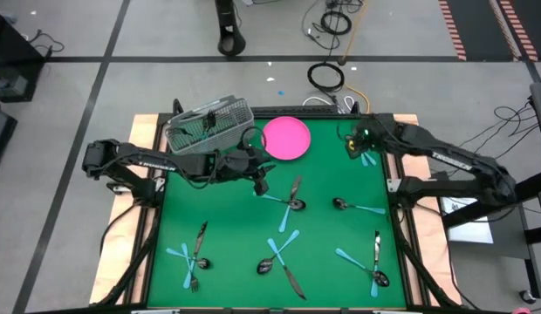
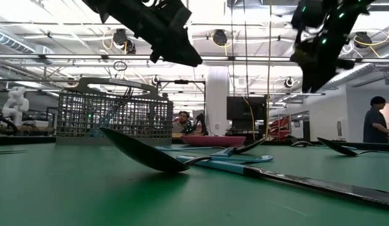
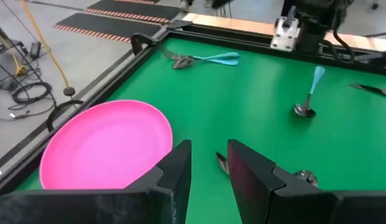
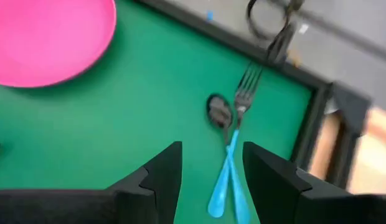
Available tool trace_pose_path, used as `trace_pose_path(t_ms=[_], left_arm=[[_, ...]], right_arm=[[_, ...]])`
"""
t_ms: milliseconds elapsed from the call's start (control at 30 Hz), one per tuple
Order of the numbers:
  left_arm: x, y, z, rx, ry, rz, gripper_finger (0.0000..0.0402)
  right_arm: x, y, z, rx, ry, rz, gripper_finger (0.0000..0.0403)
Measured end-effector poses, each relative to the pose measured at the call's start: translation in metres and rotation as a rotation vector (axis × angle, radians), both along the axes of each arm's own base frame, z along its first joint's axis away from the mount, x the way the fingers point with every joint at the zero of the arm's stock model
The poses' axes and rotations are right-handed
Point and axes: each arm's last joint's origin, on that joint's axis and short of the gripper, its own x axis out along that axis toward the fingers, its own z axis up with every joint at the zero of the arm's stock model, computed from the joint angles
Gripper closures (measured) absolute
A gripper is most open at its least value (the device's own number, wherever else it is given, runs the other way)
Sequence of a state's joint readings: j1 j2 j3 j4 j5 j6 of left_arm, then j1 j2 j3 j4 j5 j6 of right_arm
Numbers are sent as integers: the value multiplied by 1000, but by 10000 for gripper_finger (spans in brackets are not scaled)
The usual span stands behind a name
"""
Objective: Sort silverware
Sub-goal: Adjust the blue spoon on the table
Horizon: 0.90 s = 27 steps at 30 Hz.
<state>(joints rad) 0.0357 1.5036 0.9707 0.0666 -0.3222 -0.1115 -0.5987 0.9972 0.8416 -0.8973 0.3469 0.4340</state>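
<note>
Presently catalogued on the green mat:

Silverware, scattered in small groups across the mat: a blue-handled pair beside a dark utensil at the near left; a crossed group at near centre; a group at near right; a crossed pair mid-mat; a blue-handled spoon toward the right edge; a blue-handled fork and spoon lying close together at the far right corner.

Pink plate: round, at the far edge of the mat, just right of the basket.

Wire-mesh basket: grey, at the far left corner, with some utensils standing in it.

Left gripper: reaches in from the left, hangs above the mat just near-side of the plate. Jaws partly apart with a narrow gap; nothing between them in the left wrist view.

Right gripper: at the far right corner, above the fork and spoon pair. Jaws partly apart, holding nothing; the blue handles show through the gap in the right wrist view, down on the mat.

A person stands in the room beyond the table.
</note>
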Motion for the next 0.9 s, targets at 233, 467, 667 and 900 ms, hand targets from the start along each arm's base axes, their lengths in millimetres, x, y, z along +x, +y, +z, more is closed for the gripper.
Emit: trace_pose_path(t_ms=[233, 467, 667, 900], left_arm=[[0, -1, -2, 19, 32, -47, 297], [-1, -4, -3, 25, 47, -62, 297], [-1, -5, -3, 19, 45, -59, 297], [-4, -6, -10, 1, 81, -56, 297]], right_arm=[[5, -45, -37, 142, 135, -130, 243], [13, -69, -74, 235, 274, -116, 243], [8, -89, -89, 254, 296, -130, 243], [5, -97, -95, 270, 281, -124, 243]])
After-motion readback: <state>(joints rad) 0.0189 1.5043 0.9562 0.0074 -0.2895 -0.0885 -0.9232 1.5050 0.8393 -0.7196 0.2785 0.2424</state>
